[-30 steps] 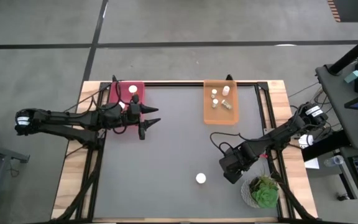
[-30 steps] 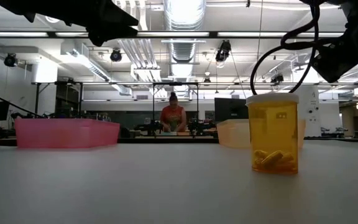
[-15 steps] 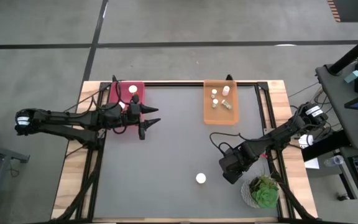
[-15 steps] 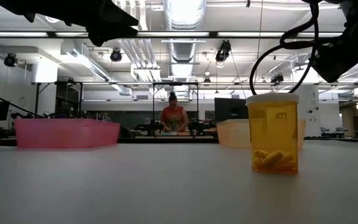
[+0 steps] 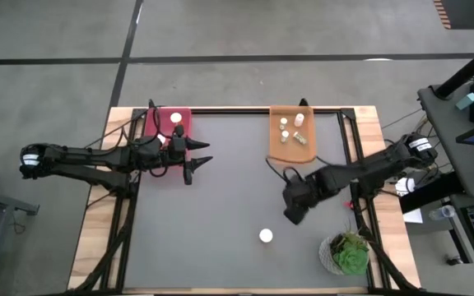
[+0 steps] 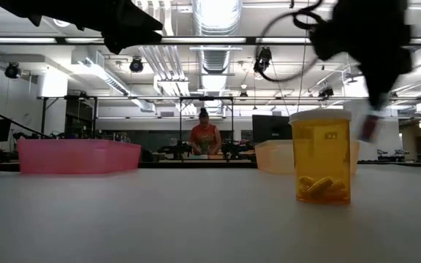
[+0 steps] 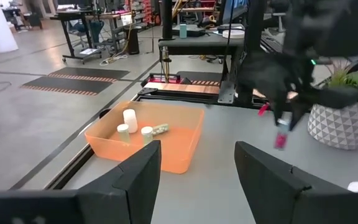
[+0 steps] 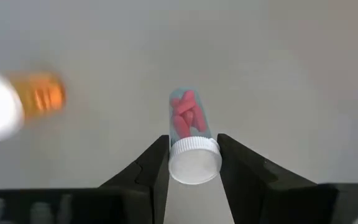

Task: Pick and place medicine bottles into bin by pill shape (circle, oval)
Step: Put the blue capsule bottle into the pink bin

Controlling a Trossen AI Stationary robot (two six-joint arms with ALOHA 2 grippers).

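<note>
The surface (image 5: 220, 214) is plain dark grey with pale wood side edges. At its far edge sit a pink bin (image 5: 171, 125) and an orange bin (image 5: 280, 150). Black fingers (image 8: 151, 168) pinch a clear bottle (image 8: 188, 140) of pink pills, white-capped. An amber bottle (image 6: 321, 157) holds yellow pills. A green plant (image 5: 350, 253) fills a white triangle-patterned pot (image 7: 339, 127).

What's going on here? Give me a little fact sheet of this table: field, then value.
Right gripper: shut on a small bottle of pink pills, lifted above the table
Left gripper: open, empty, beside the pink bin
Orange bin: holds several small bottles
Loose bottle: amber, white cap, standing upright on the table
Plant: at the table's corner on the right arm's side
</note>
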